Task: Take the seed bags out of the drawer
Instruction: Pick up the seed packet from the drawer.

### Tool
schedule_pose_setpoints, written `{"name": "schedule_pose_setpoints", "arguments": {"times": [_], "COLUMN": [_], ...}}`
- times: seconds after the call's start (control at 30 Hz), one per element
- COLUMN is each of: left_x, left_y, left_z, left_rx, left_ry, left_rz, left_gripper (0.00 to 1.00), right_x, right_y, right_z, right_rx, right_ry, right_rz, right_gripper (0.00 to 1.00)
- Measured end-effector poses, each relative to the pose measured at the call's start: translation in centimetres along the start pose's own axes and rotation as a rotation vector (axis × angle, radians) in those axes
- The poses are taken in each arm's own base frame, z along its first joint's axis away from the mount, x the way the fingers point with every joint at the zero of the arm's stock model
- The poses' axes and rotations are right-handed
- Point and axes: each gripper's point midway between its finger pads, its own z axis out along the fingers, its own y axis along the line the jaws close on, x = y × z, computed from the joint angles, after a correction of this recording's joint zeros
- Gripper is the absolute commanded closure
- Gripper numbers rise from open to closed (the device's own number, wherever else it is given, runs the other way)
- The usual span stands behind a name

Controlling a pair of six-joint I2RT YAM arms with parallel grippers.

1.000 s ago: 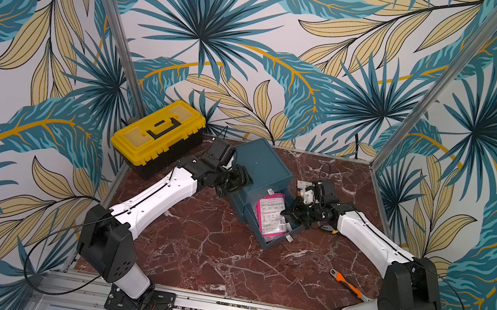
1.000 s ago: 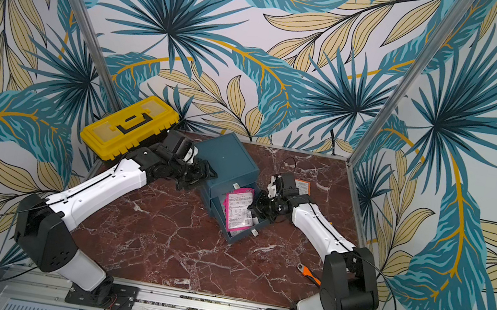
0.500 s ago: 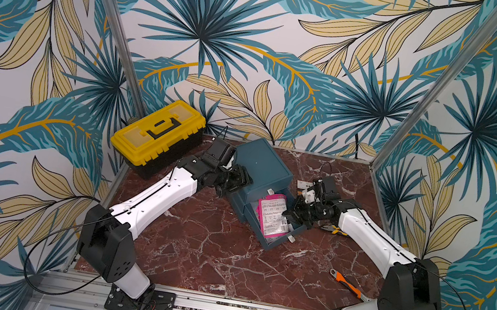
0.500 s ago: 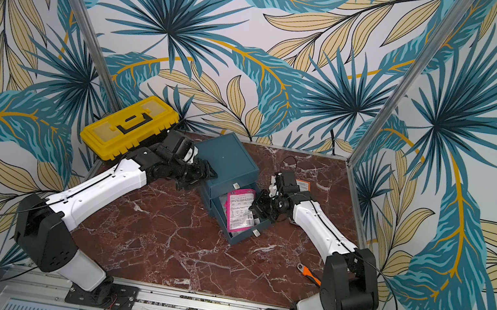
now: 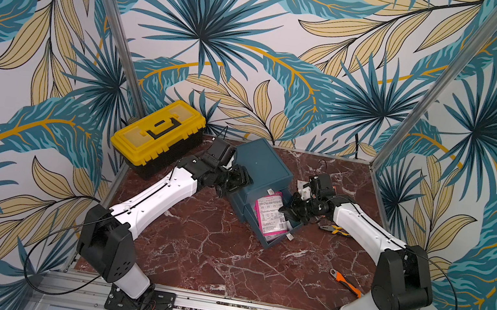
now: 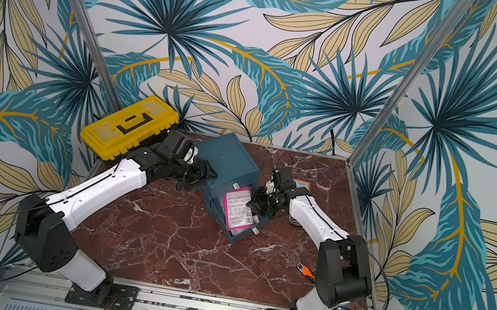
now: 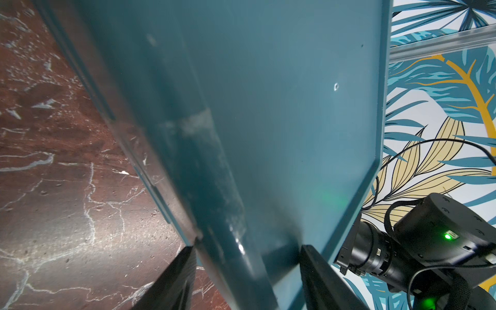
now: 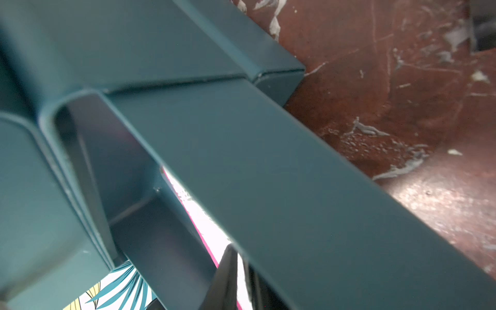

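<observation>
The right end effector [image 8: 241, 260] reaches into the open drawer [image 5: 282, 238] from its right side wall. Its fingers [image 8: 228, 268] stand close together with only a thin slit between them. The white and pink edge of the seed bags [image 8: 198, 214] shows in that slit, but I cannot tell whether a bag is actually pinched. In both top views the seed bags [image 5: 269, 215] lie stacked in the drawer, white printed panels facing up inside magenta borders, with the top one tilted and its upper end leaning towards the cabinet [image 5: 261, 161]. The drawer is pulled well out of the teal cabinet and angled towards the front of the desk [image 5: 206, 258].

The left end effector [image 7: 247, 252] is at the cabinet's left front edge, one finger on each side of the panel. Behind the left arm a yellow toolbox [image 5: 158, 134] sits at the back left corner. Just beside the right forearm lie pliers [image 5: 333, 229], and an orange-handled wrench [image 5: 347, 281] rests near the right arm's base. In a top view an orange bag [image 6: 302, 183] lies on the desk behind the right wrist
</observation>
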Motion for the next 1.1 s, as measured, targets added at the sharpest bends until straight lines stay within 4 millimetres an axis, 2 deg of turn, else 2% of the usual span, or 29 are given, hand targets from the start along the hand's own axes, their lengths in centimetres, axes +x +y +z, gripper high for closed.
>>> {"name": "schedule_pose_setpoints", "arguments": {"times": [0.2,0.57,0.77,0.93,1.1], "left_x": [0.0,-0.3,-0.3,-0.4,-0.4], "left_y": [0.0,0.0,0.1,0.1,0.0], "left_z": [0.0,0.0,0.1,0.3,0.3], "left_rx": [0.0,-0.001,-0.002,0.005,0.016], "left_ry": [0.0,-0.014,-0.018,-0.022,-0.023], "left_rz": [0.0,0.01,0.015,0.018,0.018], "left_gripper": [0.34,0.34,0.34,0.34,0.34], "right_x": [-0.5,-0.8,-0.9,-0.7,-0.7], "right_y": [0.4,1.3,2.8,2.7,3.0], "right_z": [0.3,-0.1,-0.7,-0.3,-0.8], "right_rx": [-0.019,-0.036,-0.075,-0.069,-0.064], "right_ry": [-0.011,-0.014,0.008,0.042,0.064], "right_rz": [0.015,0.083,0.144,0.204,0.221], "right_gripper": [0.93,0.93,0.98,0.99,0.99]}}
